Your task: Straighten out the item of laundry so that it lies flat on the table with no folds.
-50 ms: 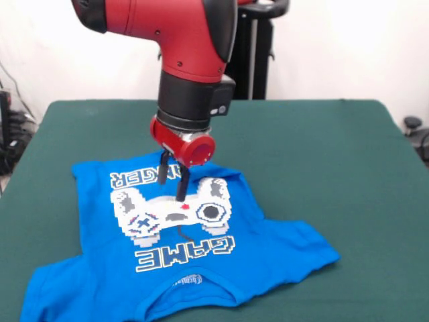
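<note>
The blue T-shirt (181,261) is lying print-up on the near left part of the green table (322,168), directly under the red arm (181,60). The dark fingers (172,181) are hanging parted and gripping nothing, tips just over the controller print. The shirt's lower left sleeve is running out of view. A black stand (258,54) is rising behind the table.
</note>
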Robot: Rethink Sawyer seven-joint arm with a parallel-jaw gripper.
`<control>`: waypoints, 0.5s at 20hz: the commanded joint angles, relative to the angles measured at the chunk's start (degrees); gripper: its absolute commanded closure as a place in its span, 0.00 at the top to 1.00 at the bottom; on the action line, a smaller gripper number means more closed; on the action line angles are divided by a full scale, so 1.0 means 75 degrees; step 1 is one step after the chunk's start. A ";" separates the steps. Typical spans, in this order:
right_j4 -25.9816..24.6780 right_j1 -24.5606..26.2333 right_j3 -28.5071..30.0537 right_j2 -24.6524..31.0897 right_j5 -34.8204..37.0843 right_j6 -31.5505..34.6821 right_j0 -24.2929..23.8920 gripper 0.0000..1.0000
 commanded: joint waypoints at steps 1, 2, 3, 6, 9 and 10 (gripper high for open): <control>0.0393 0.0346 0.0899 0.0599 0.1091 -0.0842 0.0246 1.00; 0.0381 0.0336 0.0904 0.0621 0.1083 -0.0876 0.0229 1.00; 0.0354 0.0329 0.0920 0.0674 0.1070 -0.0967 0.0188 1.00; 0.0515 0.0331 0.1096 0.0880 0.1114 -0.1010 0.0009 1.00; 0.0554 0.0342 0.1240 0.0869 0.1081 -0.0919 0.0042 1.00; 0.0561 0.0353 0.1287 0.0871 0.1062 -0.0915 0.0038 1.00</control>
